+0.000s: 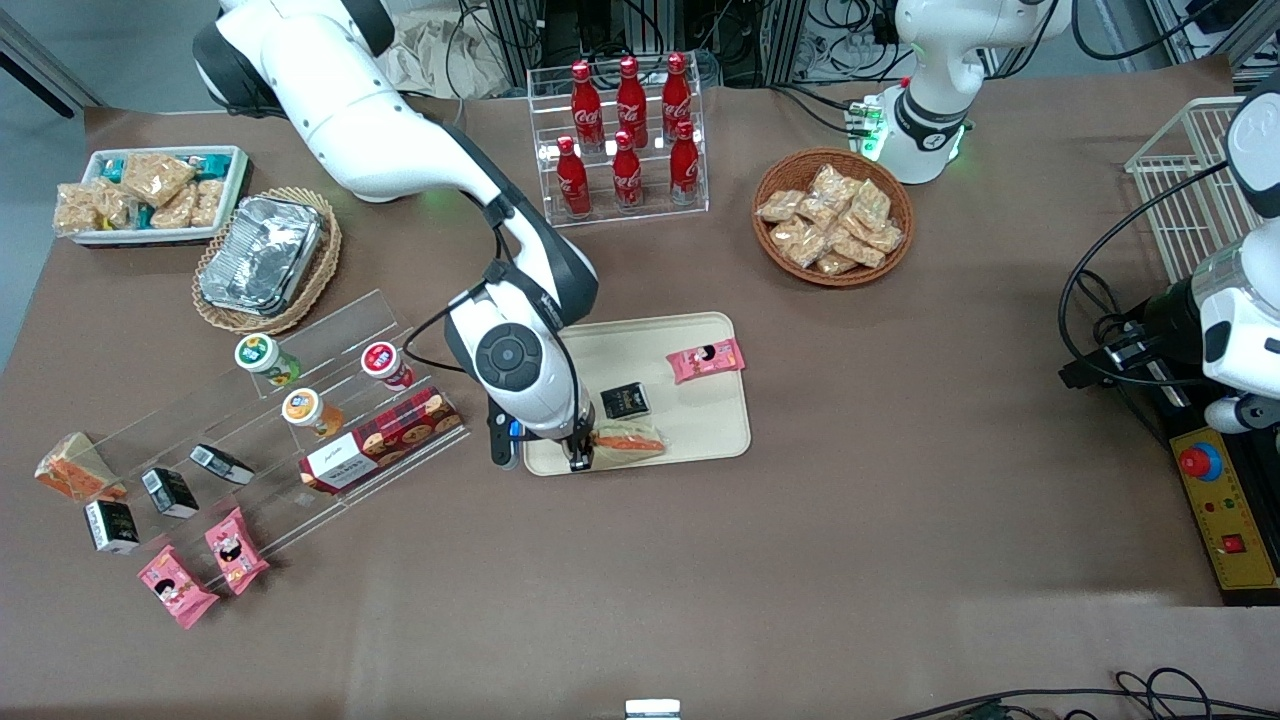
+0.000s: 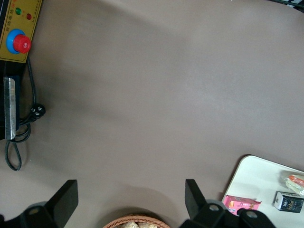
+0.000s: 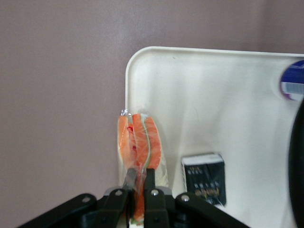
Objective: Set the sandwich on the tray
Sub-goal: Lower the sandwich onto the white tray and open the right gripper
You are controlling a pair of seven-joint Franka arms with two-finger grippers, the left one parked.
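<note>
The pincer (image 3: 138, 183) grips the sandwich (image 3: 139, 142), which hangs above the tray (image 3: 213, 95) beside its nearer rim.

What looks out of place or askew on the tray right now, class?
The sandwich hangs askew above the edge of the tray nearest the front camera, filling edge turned sideways, the hand shut on its wrap. The pink snack pack overhangs the rim.
</note>
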